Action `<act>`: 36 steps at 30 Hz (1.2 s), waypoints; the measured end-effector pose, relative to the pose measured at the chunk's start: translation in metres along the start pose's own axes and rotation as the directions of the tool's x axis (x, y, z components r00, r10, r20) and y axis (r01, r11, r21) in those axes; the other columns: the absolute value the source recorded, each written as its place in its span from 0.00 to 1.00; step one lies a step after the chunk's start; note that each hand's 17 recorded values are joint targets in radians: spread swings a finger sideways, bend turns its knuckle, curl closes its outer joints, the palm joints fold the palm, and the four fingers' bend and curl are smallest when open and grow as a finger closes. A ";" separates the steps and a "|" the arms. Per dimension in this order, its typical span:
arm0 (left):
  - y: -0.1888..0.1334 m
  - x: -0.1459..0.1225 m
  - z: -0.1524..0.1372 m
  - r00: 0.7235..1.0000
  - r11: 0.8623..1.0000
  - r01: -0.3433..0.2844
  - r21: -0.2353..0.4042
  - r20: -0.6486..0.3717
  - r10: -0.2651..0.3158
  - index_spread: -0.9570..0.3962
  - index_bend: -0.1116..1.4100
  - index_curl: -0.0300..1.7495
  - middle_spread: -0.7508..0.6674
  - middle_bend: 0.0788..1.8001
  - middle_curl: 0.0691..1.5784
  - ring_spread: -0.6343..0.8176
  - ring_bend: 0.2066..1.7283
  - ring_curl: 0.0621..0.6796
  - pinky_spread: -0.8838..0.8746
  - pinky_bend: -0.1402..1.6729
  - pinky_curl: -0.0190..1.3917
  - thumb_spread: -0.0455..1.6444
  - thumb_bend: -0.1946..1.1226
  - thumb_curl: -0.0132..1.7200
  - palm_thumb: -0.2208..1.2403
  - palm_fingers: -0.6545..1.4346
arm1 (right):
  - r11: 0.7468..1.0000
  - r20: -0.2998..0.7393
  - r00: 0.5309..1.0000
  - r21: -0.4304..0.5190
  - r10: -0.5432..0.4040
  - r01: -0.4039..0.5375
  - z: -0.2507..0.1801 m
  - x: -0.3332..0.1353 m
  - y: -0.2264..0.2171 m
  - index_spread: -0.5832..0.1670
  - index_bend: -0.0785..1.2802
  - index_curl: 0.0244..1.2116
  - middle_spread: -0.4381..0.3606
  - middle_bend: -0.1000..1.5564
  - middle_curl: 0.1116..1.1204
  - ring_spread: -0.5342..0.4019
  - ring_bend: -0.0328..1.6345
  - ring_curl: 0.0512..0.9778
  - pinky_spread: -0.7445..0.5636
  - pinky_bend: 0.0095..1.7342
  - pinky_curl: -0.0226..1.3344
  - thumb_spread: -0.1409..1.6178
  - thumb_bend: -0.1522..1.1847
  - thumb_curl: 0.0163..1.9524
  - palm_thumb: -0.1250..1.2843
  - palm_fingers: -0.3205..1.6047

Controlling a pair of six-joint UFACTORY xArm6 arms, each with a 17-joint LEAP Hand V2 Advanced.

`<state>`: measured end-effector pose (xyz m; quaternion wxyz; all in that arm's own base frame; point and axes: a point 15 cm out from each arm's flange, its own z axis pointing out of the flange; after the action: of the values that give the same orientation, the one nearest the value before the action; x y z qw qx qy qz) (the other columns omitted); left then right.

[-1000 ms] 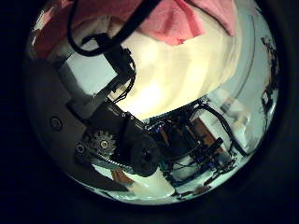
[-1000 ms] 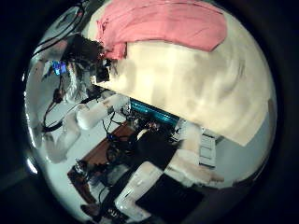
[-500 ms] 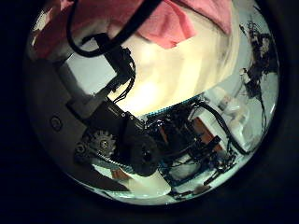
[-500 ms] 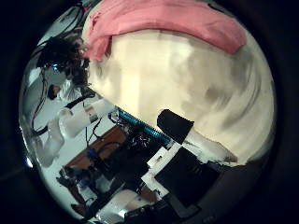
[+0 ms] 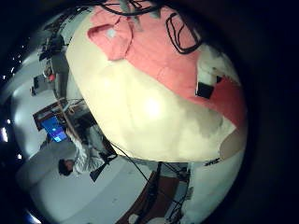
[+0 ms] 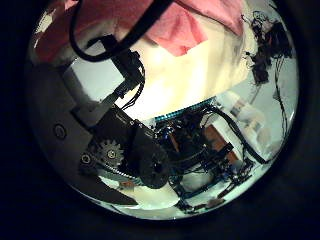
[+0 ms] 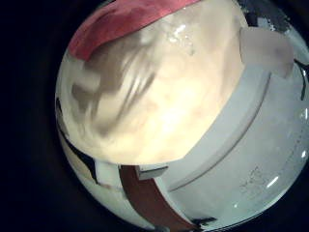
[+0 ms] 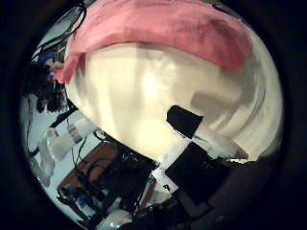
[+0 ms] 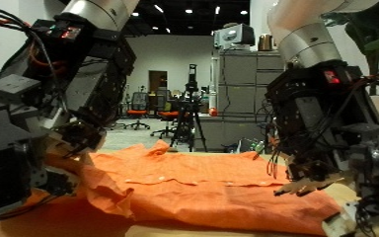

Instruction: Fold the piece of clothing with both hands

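In the left thumb side palm view its edge (image 6: pixel 175 25) lies beyond my own fingers (image 6: pixel 110 80). The right thumb side palm view shows the clothing (image 8: pixel 163 29) beyond bare table (image 8: pixel 144 96) and a straight finger (image 8: pixel 197 144). The right little finger side palm view shows an edge (image 7: pixel 116 29).
Grey cabinets (image 9: pixel 236 99) and office chairs (image 9: pixel 144 117) stand in the room behind the table. The table's edge (image 5: pixel 177 159) shows in the left little finger side palm view, with floor beyond it.
The right thumb side palm view has shifted, so the right hand has moved; the clothing and bare table fill more of it now. The left thumb side palm view has hardly changed.
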<state>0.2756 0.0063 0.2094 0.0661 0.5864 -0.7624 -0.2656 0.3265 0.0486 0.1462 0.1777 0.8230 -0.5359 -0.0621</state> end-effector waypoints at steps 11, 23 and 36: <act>0.008 0.006 -0.019 1.000 1.000 -0.011 0.002 -0.006 0.011 0.23 0.19 0.44 0.13 0.52 0.31 0.00 0.41 0.54 0.07 0.67 0.32 0.63 0.13 0.18 0.71 0.87 | 1.000 -0.004 1.000 0.020 0.019 -0.019 0.002 -0.001 -0.016 0.32 0.20 0.27 0.33 0.33 0.34 0.27 0.41 0.26 0.36 0.24 0.20 0.61 0.10 0.17 0.55 0.62; 0.021 0.004 -0.019 1.000 1.000 -0.013 -0.010 -0.011 0.013 0.23 0.19 0.45 0.13 0.52 0.31 0.00 0.41 0.54 0.07 0.68 0.32 0.63 0.13 0.18 0.71 0.86 | 0.999 -0.026 0.999 0.037 0.035 -0.034 -0.008 0.005 -0.030 0.24 0.50 0.46 0.25 0.56 0.51 0.22 0.58 0.43 0.15 0.49 0.32 0.64 0.10 0.17 0.60 0.92; 0.058 0.006 -0.032 0.998 0.999 -0.051 -0.020 -0.038 0.050 0.23 0.19 0.46 0.13 0.52 0.31 0.00 0.41 0.55 0.07 0.68 0.32 0.63 0.13 0.18 0.71 0.86 | 0.997 -0.032 0.998 0.057 0.049 -0.047 -0.046 0.010 0.007 0.37 0.81 0.64 0.32 0.78 0.67 0.31 0.80 0.62 0.32 0.72 0.49 0.75 0.19 0.22 0.83 0.79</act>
<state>0.2365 0.0000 0.2630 0.0931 0.5711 -0.7728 -0.2608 0.3380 0.0476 0.1919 0.1649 0.8154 -0.5542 -0.0291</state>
